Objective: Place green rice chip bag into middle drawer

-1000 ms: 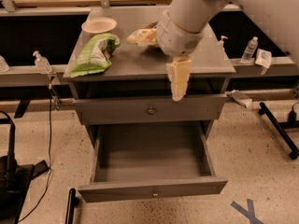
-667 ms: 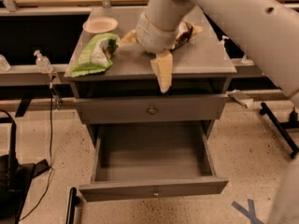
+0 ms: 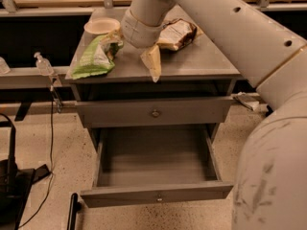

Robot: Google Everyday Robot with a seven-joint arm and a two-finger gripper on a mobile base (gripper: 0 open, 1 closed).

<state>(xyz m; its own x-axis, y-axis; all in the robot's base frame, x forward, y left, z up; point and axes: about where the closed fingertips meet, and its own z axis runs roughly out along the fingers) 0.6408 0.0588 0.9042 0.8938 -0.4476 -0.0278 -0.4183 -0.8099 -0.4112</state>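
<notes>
In the one camera view, the green rice chip bag [image 3: 95, 57] lies flat on the grey cabinet top [image 3: 206, 63], at its left side, with one end at the left edge. It is not yet in any drawer. The bag is crinkled and soft, so I judge it lies where it is easy to reach from above. Behind it sits a pale paper bowl [image 3: 101, 26]. To the right lies a brown snack bag [image 3: 176, 32] with a white label, which is not the target.

Below, the upper drawer [image 3: 196, 111] is closed. Under it the middle drawer [image 3: 120, 195] is pulled far out toward the camera, and its grey tray shows nothing inside. I think it is open like this so the bag can be dropped straight down into it. A clear pump bottle [image 3: 43, 63] stands on the side shelf at the left, well apart from the work.

The white arm comes in from the right and reaches over the cabinet top. The gripper [image 3: 150, 61] hangs above the front part of the top, between the two bags and just beside the green one. It is wide open. It does not seem to carry anything, and whether it touches the green bag is not clear. In my judgement the grasp is the step in hand.
</notes>
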